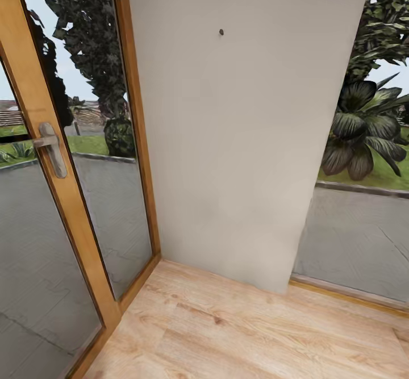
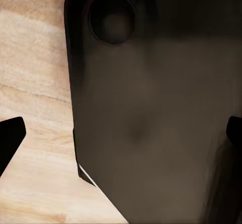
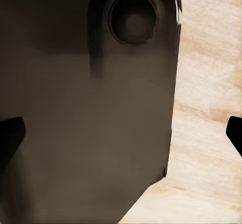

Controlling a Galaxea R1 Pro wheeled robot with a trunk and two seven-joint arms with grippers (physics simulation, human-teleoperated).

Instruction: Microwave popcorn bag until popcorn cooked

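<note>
Facing wall (image 1: 244, 140), glass door (image 1: 51, 197); both grippers spread, empty, over wood floor (image 1: 227, 333). Risk: base hits door while turning.

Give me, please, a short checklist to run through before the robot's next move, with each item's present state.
1. Popcorn bag located: not ok; the head view faces a white wall panel.
2. Microwave and countertop located: not ok; ahead are a wood-framed glass door and a window.
3. Wooden floor ahead free for turning: ok.
4. Left gripper jaws apart and unloaded: ok; both tips sit at the picture's edges.
5. Right gripper the same: ok.
6. Way to the kitchen: cannot tell.
</note>
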